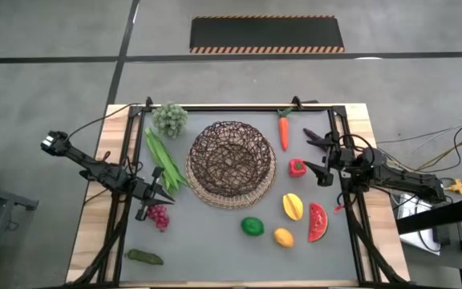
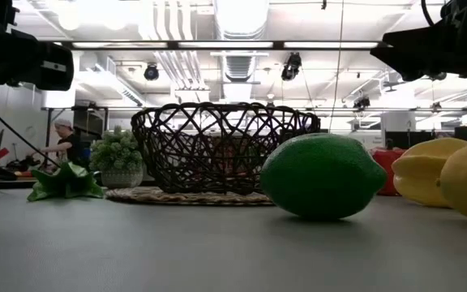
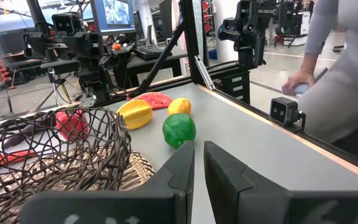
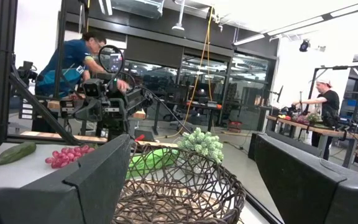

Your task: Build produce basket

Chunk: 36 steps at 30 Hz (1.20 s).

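The brown wire basket (image 1: 231, 164) stands empty at the table's middle. Around it lie the green leaves (image 1: 163, 158), purple grapes (image 1: 159, 217), carrot (image 1: 283, 131), red pepper (image 1: 297, 167), star fruit, watermelon slice (image 1: 318, 221), lime (image 1: 252, 226) and lemon (image 1: 283, 237). My left gripper (image 1: 160, 195) hovers left of the basket, between the leaves and the grapes, shut and empty; its wrist view (image 3: 199, 158) looks past the basket (image 3: 55, 149) to the lime (image 3: 179, 129). My right gripper (image 1: 318, 155) is open and empty just right of the pepper, facing the basket (image 4: 179, 186).
A grey-green bushy clump (image 1: 169, 118) stands at the far left of the basket. A dark green cucumber-like piece (image 1: 144, 257) lies near the front left corner. A black frame (image 1: 339, 193) runs round the mat. A person (image 3: 347, 62) stands beyond the table's edge.
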Each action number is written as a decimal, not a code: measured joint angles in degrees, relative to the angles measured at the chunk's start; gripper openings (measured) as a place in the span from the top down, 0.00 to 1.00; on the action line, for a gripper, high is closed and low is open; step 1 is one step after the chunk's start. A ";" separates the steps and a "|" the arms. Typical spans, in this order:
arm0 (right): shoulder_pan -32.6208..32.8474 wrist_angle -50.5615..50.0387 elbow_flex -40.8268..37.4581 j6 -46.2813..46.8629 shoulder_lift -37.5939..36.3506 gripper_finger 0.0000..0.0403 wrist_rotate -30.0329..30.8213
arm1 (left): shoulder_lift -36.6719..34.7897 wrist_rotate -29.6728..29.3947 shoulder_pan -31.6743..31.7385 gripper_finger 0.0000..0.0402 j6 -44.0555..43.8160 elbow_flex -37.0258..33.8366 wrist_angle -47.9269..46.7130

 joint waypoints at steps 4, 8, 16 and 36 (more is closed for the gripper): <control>0.00 0.01 0.00 -0.02 0.00 0.19 0.00 | 0.00 -0.02 0.00 0.96 -0.01 -0.01 0.00; 0.00 0.00 -0.01 -0.01 0.00 0.19 0.00 | 0.00 -0.01 0.00 0.96 -0.01 0.01 0.01; 0.00 0.01 -0.01 0.00 0.00 0.19 0.00 | 0.00 -0.02 0.00 0.96 -0.01 0.01 0.00; 0.00 0.14 -0.02 6.45 0.00 0.19 -0.05 | 0.06 -1.49 0.02 0.96 -1.87 0.01 6.26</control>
